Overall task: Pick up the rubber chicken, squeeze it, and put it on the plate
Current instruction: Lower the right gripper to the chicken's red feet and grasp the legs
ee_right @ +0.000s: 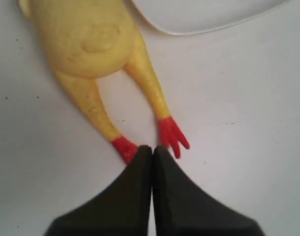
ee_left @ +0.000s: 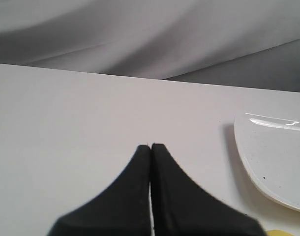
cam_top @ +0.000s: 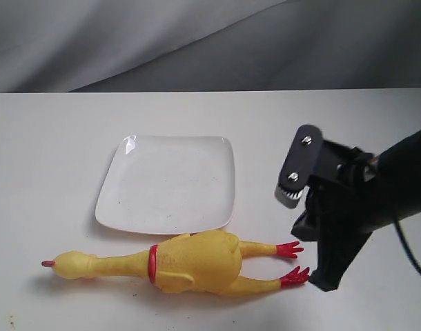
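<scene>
one rubber chicken (cam_top: 190,262) (two red feet) beside one plate (cam_top: 121,200).

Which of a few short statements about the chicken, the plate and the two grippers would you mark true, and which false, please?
1. The rubber chicken lies on the table, not on the plate. True.
2. The right gripper is clamped on the chicken's body. False: it is shut on nothing, with its tips near the red feet.
3. The left gripper is shut, with only bare table ahead of its tips. True.
4. Something already lies on the plate. False: nothing lies on its white surface.
</scene>
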Controlling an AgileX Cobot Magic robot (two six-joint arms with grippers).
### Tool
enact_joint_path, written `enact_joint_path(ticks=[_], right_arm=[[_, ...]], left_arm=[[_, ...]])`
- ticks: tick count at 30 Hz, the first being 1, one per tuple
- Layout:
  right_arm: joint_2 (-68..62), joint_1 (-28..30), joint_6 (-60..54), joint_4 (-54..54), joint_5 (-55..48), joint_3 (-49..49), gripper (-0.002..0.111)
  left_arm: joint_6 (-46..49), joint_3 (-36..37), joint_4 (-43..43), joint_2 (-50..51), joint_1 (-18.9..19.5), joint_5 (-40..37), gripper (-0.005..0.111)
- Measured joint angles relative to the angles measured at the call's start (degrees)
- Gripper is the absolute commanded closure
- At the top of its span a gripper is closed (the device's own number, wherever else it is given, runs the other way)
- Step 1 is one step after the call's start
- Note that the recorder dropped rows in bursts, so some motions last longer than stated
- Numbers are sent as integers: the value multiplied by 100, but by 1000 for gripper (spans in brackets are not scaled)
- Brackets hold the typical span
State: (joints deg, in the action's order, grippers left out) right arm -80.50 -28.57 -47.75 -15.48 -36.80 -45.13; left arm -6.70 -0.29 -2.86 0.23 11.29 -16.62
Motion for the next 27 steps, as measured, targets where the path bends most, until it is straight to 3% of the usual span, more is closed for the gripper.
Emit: enact_joint_path(ticks=[4, 13, 17, 23, 27], right_arm=[[-901, -463, -111, -518, 561, 0, 54], [-1823, -1142, -309, -811, 1239, 0, 51], [-2057, -1186, -309, -892, 1502, 0, 59], [-2302, -1186, -347, -932, 1548, 0, 105], [-2288, -1195, -347, -942, 1560, 0, 108]], left_arm=[[0, 0, 0, 0, 0, 0, 106], [0, 0, 0, 0, 0, 0, 106], [0, 0, 0, 0, 0, 0, 106], [0, 0, 0, 0, 0, 0, 106], [0, 0, 0, 0, 0, 0, 106]])
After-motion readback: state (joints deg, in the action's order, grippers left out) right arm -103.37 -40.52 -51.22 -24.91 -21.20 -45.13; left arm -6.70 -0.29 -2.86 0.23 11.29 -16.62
